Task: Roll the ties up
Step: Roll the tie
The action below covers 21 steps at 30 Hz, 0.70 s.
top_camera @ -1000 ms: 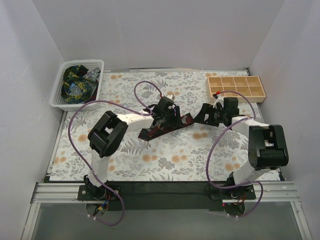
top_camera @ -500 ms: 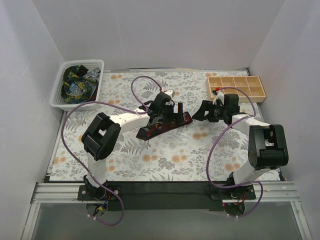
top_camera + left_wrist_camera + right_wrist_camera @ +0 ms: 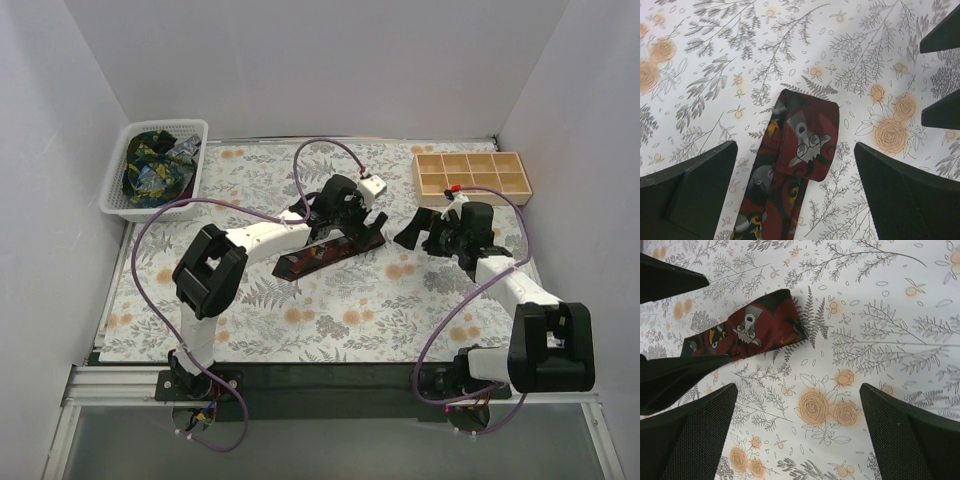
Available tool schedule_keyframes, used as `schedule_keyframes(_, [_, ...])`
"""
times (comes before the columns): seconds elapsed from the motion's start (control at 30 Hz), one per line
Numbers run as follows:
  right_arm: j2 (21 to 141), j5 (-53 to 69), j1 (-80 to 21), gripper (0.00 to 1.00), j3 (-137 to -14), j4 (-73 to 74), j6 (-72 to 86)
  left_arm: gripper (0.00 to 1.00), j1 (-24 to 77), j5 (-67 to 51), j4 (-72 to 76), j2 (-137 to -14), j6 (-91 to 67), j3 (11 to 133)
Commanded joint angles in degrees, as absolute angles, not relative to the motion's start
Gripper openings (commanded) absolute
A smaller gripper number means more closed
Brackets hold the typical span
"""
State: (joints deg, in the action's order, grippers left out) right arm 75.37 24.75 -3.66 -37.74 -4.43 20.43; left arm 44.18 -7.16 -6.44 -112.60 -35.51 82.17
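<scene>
the left gripper [image 3: 795, 147] has slid right and farther along the maroon tie [image 3: 305, 260], from its middle to its right end, and its jaws have spread wide. the right gripper [image 3: 798, 390] has backed off a little to the right, apart from the tie, jaws wider too. the tie's right end is still about where it was. the right arm's elbow [image 3: 548, 345] has swung toward the near edge.

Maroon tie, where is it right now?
Top view: the maroon tie lies mid-table on the floral cloth, under the open left gripper, left of the right gripper.
</scene>
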Motion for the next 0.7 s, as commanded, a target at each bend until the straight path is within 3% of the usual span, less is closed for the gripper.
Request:
schedule_keyframes(0.0, [70.6,21.1,-3.1,0.98,-35.5,-2.4,22.5,0.98,45.0,-10.8,-5.9,-115.3,-25.9,85.5])
schedule_keyframes(0.27, [59.9,18.0,-2.2,0.99,-31.2,3.8,22.9,0.98,45.8,-12.6,-5.9,-121.9,-20.8,90.3])
schedule_keyframes(0.5, [56.6,19.4,-2.1,0.98,-29.3,6.3,22.5,0.85,45.9,-12.0,-6.2,-125.4,-19.9,90.9])
schedule_keyframes(0.6, [56.1,20.1,-2.1,0.98,-28.9,6.2,22.6,0.68,46.0,-11.8,-6.3,-126.0,-19.7,90.1])
schedule_keyframes(0.63, [56.2,20.2,-2.1,0.98,-28.9,6.3,22.6,0.58,46.0,-11.8,-6.3,-126.1,-19.7,89.8])
schedule_keyframes(0.67, [56.1,20.2,-2.1,0.98,-28.9,6.3,22.5,0.56,46.0,-11.9,-6.5,-126.2,-19.9,89.7])
